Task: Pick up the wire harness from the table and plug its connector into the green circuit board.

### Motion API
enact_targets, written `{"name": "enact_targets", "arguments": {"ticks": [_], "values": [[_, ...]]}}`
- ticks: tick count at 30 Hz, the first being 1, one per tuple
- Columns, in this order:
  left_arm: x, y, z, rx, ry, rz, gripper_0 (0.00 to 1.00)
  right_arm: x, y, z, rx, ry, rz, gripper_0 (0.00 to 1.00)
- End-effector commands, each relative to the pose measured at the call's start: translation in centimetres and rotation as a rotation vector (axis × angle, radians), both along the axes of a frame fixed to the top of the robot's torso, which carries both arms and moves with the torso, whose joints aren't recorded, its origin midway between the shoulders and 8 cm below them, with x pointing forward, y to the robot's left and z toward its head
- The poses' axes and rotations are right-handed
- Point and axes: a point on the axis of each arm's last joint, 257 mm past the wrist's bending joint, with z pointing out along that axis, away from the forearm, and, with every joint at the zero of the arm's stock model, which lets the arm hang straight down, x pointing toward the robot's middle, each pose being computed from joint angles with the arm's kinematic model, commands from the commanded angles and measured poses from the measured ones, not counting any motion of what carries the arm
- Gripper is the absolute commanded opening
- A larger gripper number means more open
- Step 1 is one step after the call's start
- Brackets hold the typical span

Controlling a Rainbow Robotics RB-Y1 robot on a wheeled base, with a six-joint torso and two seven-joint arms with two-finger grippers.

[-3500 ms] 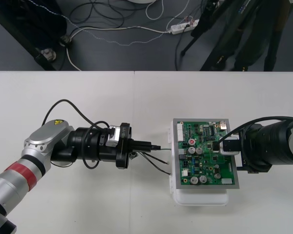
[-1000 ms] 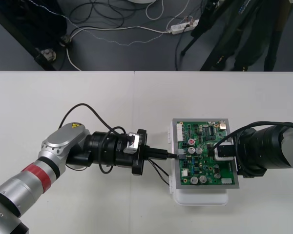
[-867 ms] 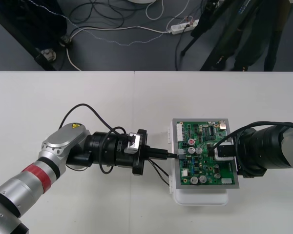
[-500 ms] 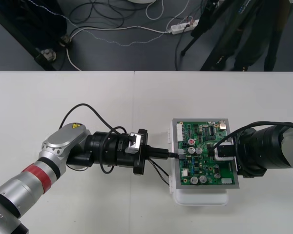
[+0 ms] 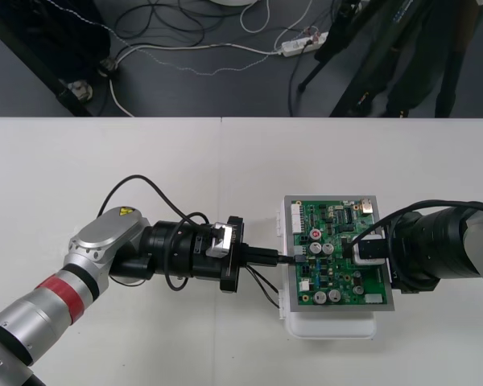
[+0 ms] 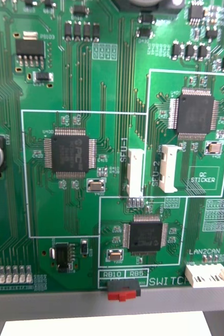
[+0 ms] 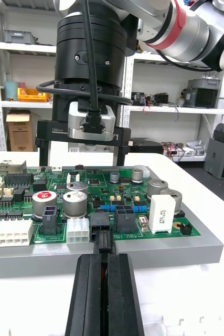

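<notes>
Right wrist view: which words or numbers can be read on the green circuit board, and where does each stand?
"SFU-1", "SFU-2": beside two white sockets on the circuit board.
"QC STICKER": in a printed box near them.
"LAN2CAN": above a white edge socket.
"RB10", "RB5", "SWITC" (cut off): by the red switch.
Tiny part labels: too small to read.

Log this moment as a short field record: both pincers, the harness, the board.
left pincer: shut on the plug of the harness, at the board's left edge
right pincer: open, over the board's right part
plug: against a black connector on the board's edge; whether it is seated cannot be told
wires: hang from the left pincer toward the table, beside the base
board: green circuit board on a white base
</notes>
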Motion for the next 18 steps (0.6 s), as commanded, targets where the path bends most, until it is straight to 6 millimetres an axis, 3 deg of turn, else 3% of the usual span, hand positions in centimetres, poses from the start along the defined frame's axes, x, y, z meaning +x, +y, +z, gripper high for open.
{"name": "enact_targets", "arguments": {"ticks": [1,18], "values": [[-1.15,-1.85,0.25,-0.022,-0.070,-0.020,0.00,0.19,2.25,1.19,0.028,-0.029,0.033,1.00],[-1.06,-1.96,1.00,-0.046,-0.091,-0.016,0.00,0.07,2.33,1.12,0.030,-0.026,0.037,1.00]]}}
